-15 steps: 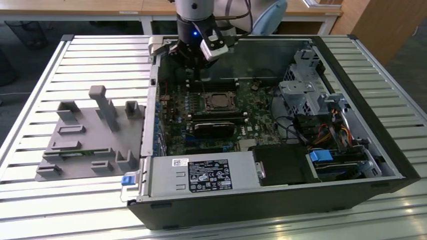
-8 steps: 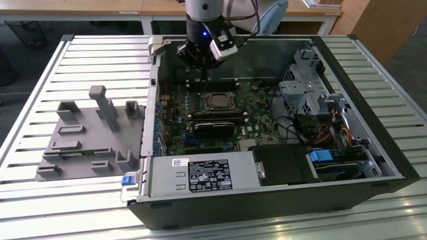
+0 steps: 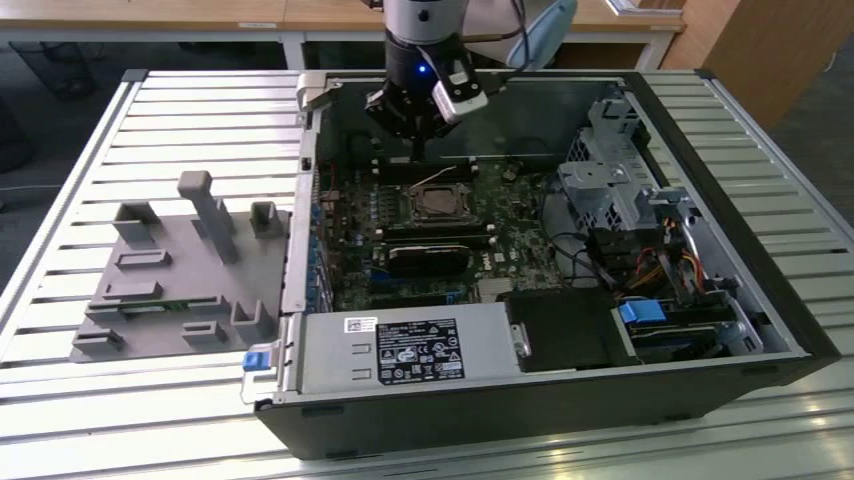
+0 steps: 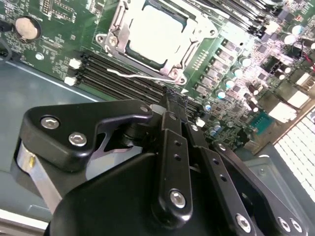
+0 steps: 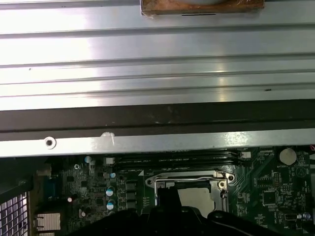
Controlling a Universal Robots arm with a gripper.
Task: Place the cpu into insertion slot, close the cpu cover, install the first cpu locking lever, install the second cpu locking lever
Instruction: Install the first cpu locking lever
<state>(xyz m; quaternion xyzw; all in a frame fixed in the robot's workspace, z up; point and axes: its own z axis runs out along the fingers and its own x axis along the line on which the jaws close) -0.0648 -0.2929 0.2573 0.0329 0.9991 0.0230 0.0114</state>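
The cpu (image 4: 155, 32) lies flat in its socket on the green motherboard, its pale metal top showing through the window of the cpu cover (image 4: 194, 34), which lies down around it. A thin wire locking lever (image 4: 130, 74) stands loose beside the socket, over the memory slots. My gripper (image 4: 170, 94) is shut with nothing between its black fingers. Its tip hovers just past the socket's lever side, above the slots. In the exterior view the gripper (image 3: 419, 150) hangs over the board behind the socket (image 3: 438, 204). The first wrist view shows the cover (image 5: 187, 175) beyond the gripper (image 5: 167, 192).
The open computer case (image 3: 747, 290) lies on a slatted metal table. A drive cage (image 3: 607, 190) and cables stand at the exterior view's right of the socket. A black module (image 3: 430, 258) and power supply (image 3: 400, 352) sit nearer. A grey fixture (image 3: 174, 270) rests outside on the left.
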